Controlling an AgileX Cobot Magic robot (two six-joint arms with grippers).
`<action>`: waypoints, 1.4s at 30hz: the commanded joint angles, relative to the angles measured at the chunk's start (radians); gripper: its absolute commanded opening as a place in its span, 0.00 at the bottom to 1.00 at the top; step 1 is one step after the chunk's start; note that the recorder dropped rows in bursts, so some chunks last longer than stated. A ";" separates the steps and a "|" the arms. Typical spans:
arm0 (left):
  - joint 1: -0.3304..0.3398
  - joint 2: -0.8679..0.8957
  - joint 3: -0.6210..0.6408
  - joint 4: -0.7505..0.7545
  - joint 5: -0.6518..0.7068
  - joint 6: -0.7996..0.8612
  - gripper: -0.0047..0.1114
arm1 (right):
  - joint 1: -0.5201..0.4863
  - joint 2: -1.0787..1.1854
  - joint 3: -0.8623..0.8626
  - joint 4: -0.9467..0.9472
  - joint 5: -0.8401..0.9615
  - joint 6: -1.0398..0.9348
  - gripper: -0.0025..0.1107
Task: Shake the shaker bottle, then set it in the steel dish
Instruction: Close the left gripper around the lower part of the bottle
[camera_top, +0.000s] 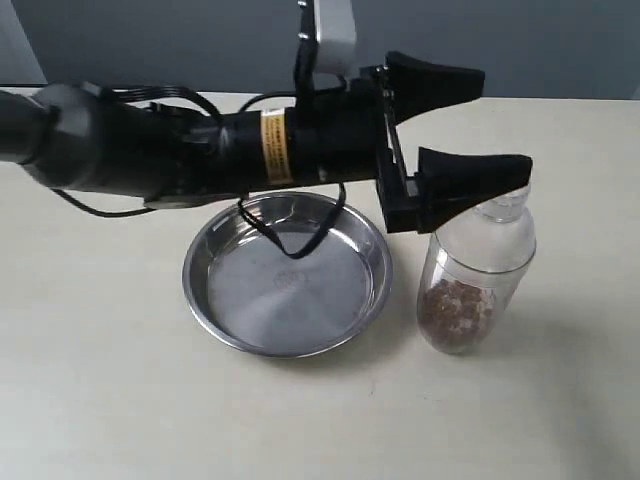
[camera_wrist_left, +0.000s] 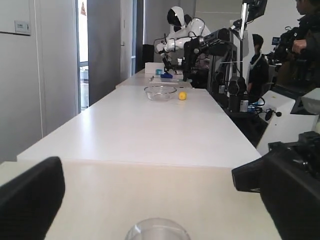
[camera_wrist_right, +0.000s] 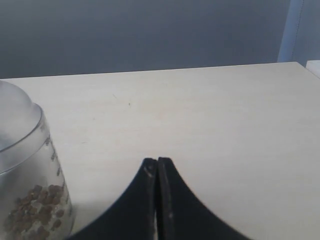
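**Bottle upright on tabletop, outside dish; left jaws apart over its cap**

Item 1. Bottle (camera_top: 475, 275): clear plastic with a domed shoulder and printed measuring marks on the wall. It stands upright on the pale tabletop (camera_top: 100, 400). Brown pellets (camera_top: 455, 310) fill the lowest part. The narrow cap (camera_top: 505, 205) is on.

Item 2. Dish (camera_top: 200, 290): round, shallow, shiny steel, nothing lying in it. It sits just beside the bottle, with a thin strip of tabletop showing between the two. The bottle is not in it.

Item 3. Left gripper (camera_top: 503, 123): black, on an arm reaching across above the dish toward the bottle. Its jaws are wide apart and hold nothing. In the left wrist view the cap sits low between the two fingers (camera_wrist_left: 30, 200). In the exterior view one finger crosses in front of the cap. Whether it touches the cap cannot be told.

Item 4. Cable (camera_top: 300, 245): a black loop hanging from the left arm, dangling over the dish beside the bottle.

Item 5. Right gripper (camera_wrist_right: 157, 161): seen only in its own wrist view, near the bottle and low over the tabletop. Its jaws are pressed together with nothing between them.

Item 6. Far beyond the bottle, in the left wrist view, a glass bowl (camera_wrist_left: 160, 92) rests on a long white table.
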 joint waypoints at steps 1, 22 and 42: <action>-0.024 0.110 -0.079 -0.007 -0.011 -0.006 0.95 | 0.001 -0.004 0.002 0.001 -0.011 -0.002 0.01; -0.064 0.428 -0.220 0.005 -0.007 -0.005 0.95 | 0.001 -0.004 0.002 0.003 -0.011 -0.002 0.01; -0.097 0.517 -0.262 -0.080 0.073 -0.033 0.95 | 0.001 -0.004 0.002 0.003 -0.011 -0.002 0.01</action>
